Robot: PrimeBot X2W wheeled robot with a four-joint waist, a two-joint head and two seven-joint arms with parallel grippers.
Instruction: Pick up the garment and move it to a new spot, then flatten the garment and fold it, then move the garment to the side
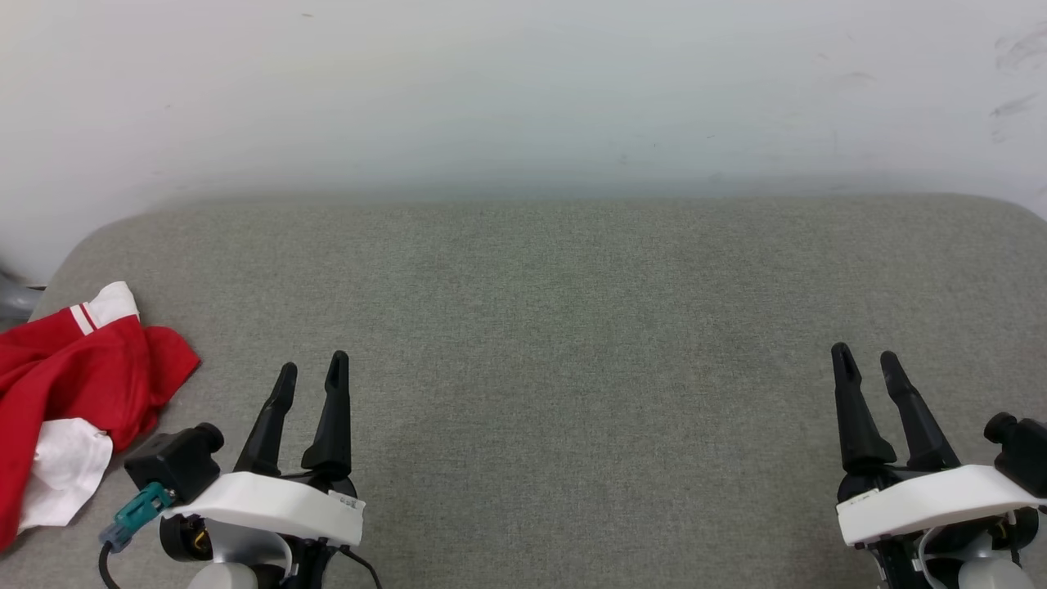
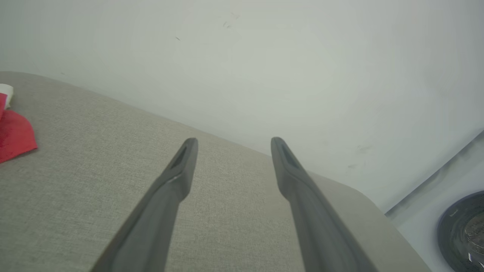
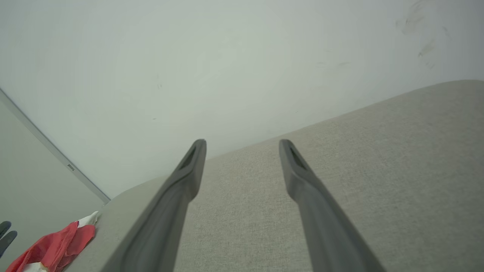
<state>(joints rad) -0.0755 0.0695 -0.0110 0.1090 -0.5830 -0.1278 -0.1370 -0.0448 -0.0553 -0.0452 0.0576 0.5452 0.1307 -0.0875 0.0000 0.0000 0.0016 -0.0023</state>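
Garment (image 1: 82,368), crumpled red-and-white, far left

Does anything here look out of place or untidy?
Yes. The red and white shirt lies crumpled in a heap near the left edge of the grey table, not spread flat. Nothing else stands out.

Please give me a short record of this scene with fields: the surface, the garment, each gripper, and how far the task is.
surface: grey fabric-covered table in front of a pale wall
garment: red with white sleeves, crumpled at the table's left edge, partly cut off by the head view's edge
left gripper: open, holds nothing, just right of the garment and apart from it
right gripper: open, holds nothing, at the table's right side
task state: garment not flattened, not folded
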